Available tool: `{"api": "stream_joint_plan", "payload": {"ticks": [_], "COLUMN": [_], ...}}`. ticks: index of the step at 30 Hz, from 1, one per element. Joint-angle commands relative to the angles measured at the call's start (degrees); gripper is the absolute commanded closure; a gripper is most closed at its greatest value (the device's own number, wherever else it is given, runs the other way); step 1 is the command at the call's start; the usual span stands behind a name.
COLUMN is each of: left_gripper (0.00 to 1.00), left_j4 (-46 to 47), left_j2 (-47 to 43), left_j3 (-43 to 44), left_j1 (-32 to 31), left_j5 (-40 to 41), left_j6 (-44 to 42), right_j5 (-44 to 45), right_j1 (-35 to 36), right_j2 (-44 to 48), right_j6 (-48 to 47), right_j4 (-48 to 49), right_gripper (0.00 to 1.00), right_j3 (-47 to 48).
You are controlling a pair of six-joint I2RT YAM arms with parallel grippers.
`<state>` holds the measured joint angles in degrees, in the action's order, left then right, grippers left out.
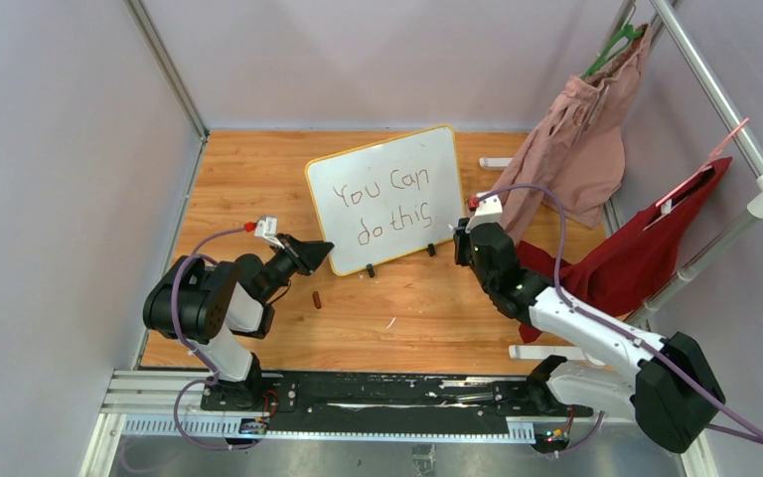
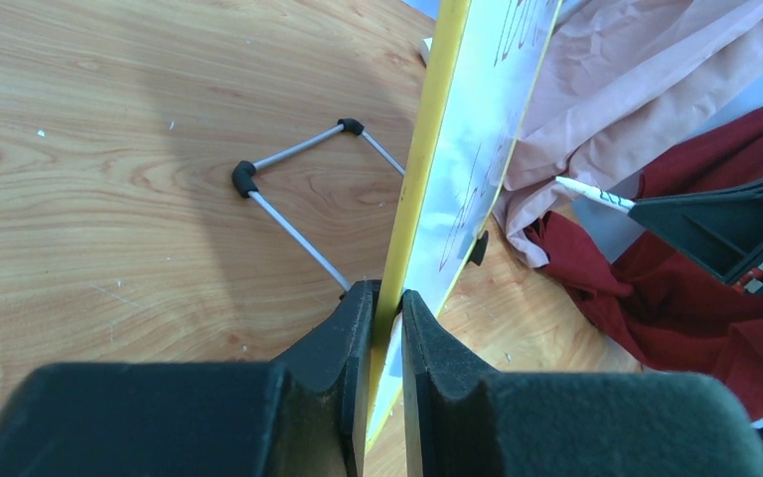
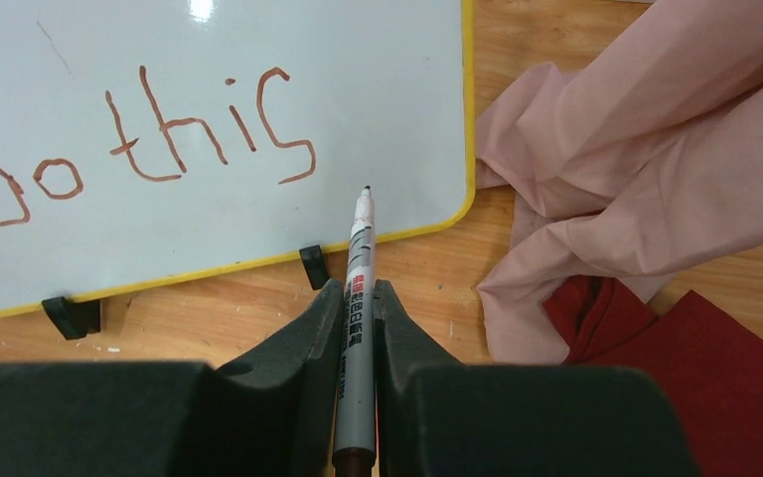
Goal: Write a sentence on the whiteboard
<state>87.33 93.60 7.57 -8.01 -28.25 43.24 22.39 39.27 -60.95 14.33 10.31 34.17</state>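
Note:
The whiteboard [image 1: 389,194], white with a yellow frame, stands propped on the wooden table. On it reads the sentence [image 1: 385,204], "You Can" above "do this", in reddish-brown strokes. My left gripper [image 1: 320,248] is shut on the whiteboard's lower left edge [image 2: 402,248], one pad on each face. My right gripper [image 1: 462,243] is shut on a grey marker [image 3: 358,288], uncapped. The marker's tip hovers just off the board [image 3: 209,89] below the final "s" of the sentence [image 3: 149,139], near the board's lower right corner.
A small dark-red cap [image 1: 317,298] lies on the wood in front of the board. Pink cloth [image 1: 581,139] and red cloth [image 1: 646,248] hang from a white rack [image 1: 715,99] at the right, spilling onto the table. The board's wire stand [image 2: 288,199] reaches out behind it.

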Motion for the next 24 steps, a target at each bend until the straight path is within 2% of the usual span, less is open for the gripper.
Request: {"api": "stream_joint_plan", "payload": {"ticks": [1, 8, 24], "left_gripper": [1.00, 1.00, 1.00], "left_j4": [2.67, 2.64, 2.66], "left_j2": [-0.29, 0.00, 0.01], "left_j3": [-0.80, -0.80, -1.12], "left_j1": [0.01, 0.01, 0.01], "left_j5": [2.41, 2.58, 2.83], "left_j6": [-1.19, -1.47, -1.58], "right_j5": [4.36, 4.39, 0.25], "right_j1": [0.47, -1.68, -3.19], "right_j2": [-2.26, -4.58, -5.58], "right_j6": [0.56, 3.21, 3.49], "right_j4": [7.52, 12.00, 11.34], "right_gripper": [1.00, 1.00, 1.00], "right_j3": [-0.11, -1.15, -1.60]}}
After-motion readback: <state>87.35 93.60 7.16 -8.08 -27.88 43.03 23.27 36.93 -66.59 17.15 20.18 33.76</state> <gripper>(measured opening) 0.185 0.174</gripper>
